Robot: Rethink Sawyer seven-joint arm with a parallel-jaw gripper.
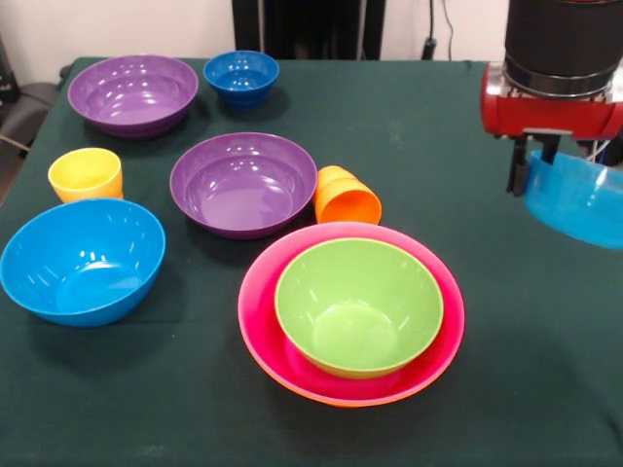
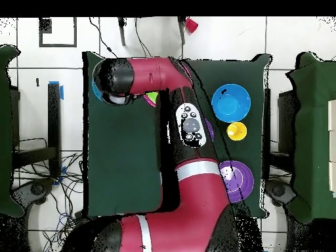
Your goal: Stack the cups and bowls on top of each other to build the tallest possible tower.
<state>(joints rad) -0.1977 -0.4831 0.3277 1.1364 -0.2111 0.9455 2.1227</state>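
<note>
Pincer (image 1: 531, 167) clamped on the rim of a glossy teal bowl (image 1: 579, 199) tilted just below it, green bowl (image 1: 358, 305) nested in pink bowl (image 1: 257, 321) well apart, dark cloth-covered table (image 1: 467, 126).

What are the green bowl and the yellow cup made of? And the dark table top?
The green bowl looks like glossy plastic: light glints off its smooth inside. The yellow cup seems to be the same shiny plastic, with a smooth bright rim. The table top looks covered in dark green cloth, matte with no shine, probably fabric.
</note>
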